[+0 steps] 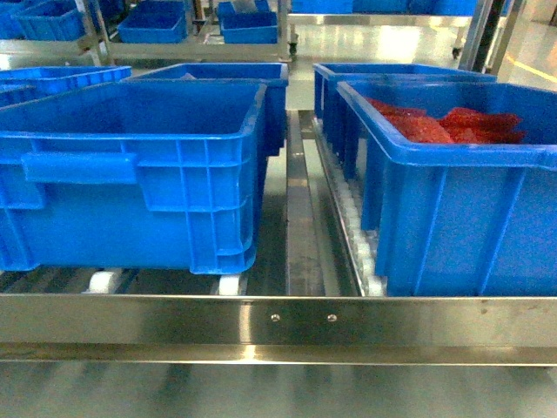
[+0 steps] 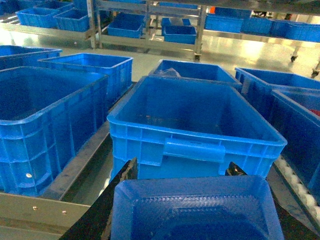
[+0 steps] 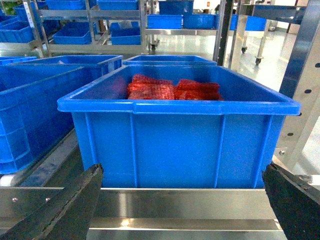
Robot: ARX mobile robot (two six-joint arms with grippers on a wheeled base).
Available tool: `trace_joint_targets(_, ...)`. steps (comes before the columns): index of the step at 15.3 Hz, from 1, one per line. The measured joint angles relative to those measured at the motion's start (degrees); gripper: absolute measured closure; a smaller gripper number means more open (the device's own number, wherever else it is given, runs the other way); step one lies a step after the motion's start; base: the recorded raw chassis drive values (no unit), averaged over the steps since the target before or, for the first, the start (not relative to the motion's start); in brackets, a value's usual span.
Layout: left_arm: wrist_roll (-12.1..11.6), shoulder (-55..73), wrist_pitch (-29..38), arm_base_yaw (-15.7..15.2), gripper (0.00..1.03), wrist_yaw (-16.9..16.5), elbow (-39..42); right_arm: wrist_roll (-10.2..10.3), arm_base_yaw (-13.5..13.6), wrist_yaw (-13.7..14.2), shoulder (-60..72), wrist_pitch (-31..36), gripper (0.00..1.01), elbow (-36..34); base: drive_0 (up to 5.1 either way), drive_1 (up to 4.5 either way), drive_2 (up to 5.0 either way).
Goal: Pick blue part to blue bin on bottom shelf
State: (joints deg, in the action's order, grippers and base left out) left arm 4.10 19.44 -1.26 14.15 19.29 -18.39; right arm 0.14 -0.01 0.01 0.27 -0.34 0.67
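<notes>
Left gripper (image 2: 182, 172) is clamped on the blue part (image 2: 192, 210) — a shallow tray-like piece — just in front of the empty blue bin (image 2: 195, 120). That bin sits on the bottom shelf (image 1: 278, 318), left of the central divider rail (image 1: 300, 218). Right gripper (image 3: 182, 200): fingers spread wide apart — holding nothing, facing a bin (image 3: 180, 145) containing red parts (image 3: 172, 89).

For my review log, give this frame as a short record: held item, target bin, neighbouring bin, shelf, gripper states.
held item: blue part between the left gripper fingers
target bin: empty blue bin directly ahead of the left gripper
neighbouring bin: blue bin with red parts, facing the right gripper
shelf: bottom shelf, steel front rail, white rollers
right gripper: open, empty
placement: not yet done
</notes>
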Motion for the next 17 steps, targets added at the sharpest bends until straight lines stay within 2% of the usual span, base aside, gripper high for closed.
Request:
trace_joint_targets(2, 0.0, 0.0, 0.0, 0.0, 0.60, 0.0, 0.0, 0.0, 0.0, 0.0, 0.0, 0.0, 0.03, 0.0, 0.0, 1.19, -1.2)
trace_joint_targets(14, 0.0, 0.0, 0.2, 0.0, 0.60, 0.0, 0.0, 0.0, 0.0, 0.0, 0.0, 0.2, 0.03, 0.0, 0.0, 4.06, -4.0)
trace_joint_targets(17, 0.0, 0.3, 0.0, 0.0, 0.60, 0.0, 0.0, 0.0, 0.0, 0.0, 0.0, -0.1, 0.03, 0.0, 0.0, 0.00, 0.0)
